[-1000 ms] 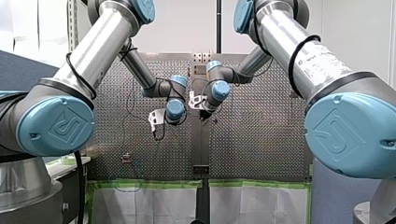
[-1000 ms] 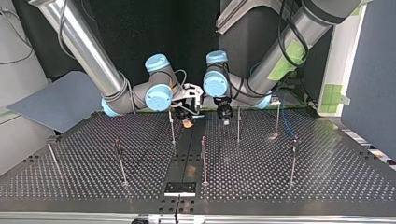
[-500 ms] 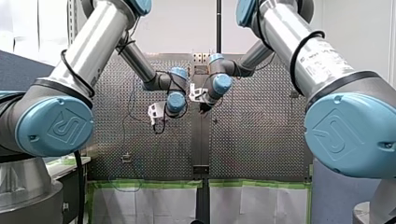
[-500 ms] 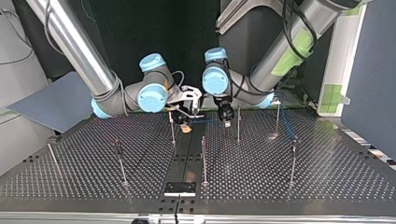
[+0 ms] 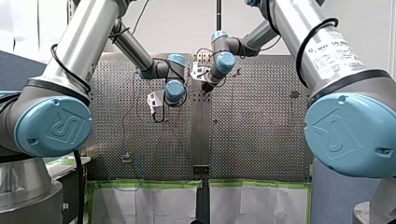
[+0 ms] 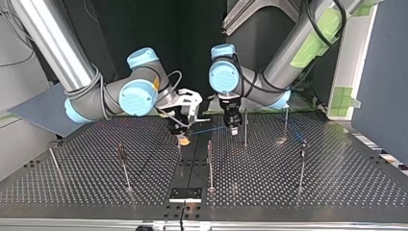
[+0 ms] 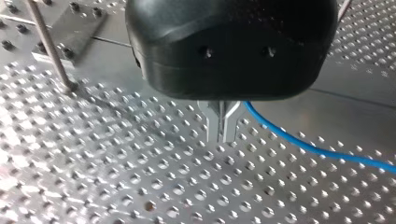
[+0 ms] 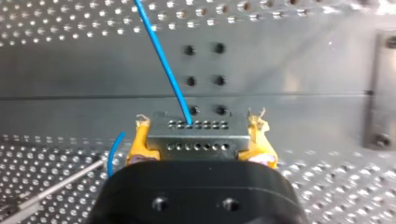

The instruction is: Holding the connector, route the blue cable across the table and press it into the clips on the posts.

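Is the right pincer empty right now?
No, in the right wrist view the right pincer has its yellow pads clamped on either side of the metal connector, with the blue cable leaving it.

In the front view the light is bright and even. The pale wall behind glows, and long white highlights run down the silver tubes of my left arm (image 5: 88, 42) and my right arm (image 5: 308, 37). The top view is dimmer, with a black backdrop behind the arms. There the perforated table (image 6: 288, 183) takes light from above as a pale sheen over its nearer holes, and the thin posts (image 6: 210, 166) cast only faint shadows. In the left wrist view the table glares almost white to one side of my left hand (image 7: 219, 137), and a soft shadow lies under the hand's matte black housing. In the right wrist view my right hand (image 8: 198, 140) is evenly lit, and bright glints dot the holes ahead of it.
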Controlling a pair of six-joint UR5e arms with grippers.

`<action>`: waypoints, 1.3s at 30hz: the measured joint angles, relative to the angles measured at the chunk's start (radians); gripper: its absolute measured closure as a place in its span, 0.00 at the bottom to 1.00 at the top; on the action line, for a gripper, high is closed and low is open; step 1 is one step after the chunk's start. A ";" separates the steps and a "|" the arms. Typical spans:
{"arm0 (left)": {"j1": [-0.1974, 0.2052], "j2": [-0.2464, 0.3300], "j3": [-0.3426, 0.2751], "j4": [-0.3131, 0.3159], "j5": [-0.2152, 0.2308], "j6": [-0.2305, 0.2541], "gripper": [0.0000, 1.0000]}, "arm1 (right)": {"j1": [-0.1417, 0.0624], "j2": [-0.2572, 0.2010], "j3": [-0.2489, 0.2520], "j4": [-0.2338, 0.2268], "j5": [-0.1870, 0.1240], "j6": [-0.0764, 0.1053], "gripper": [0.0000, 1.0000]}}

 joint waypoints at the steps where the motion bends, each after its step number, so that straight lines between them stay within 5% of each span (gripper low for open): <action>1: -0.002 0.008 0.000 -0.001 0.001 0.001 1.00 | 0.000 -0.005 0.000 0.002 0.000 0.002 1.00; 39: -0.006 0.181 0.003 -0.016 0.003 -0.004 1.00 | 0.006 -0.111 -0.024 0.052 -0.013 0.010 1.00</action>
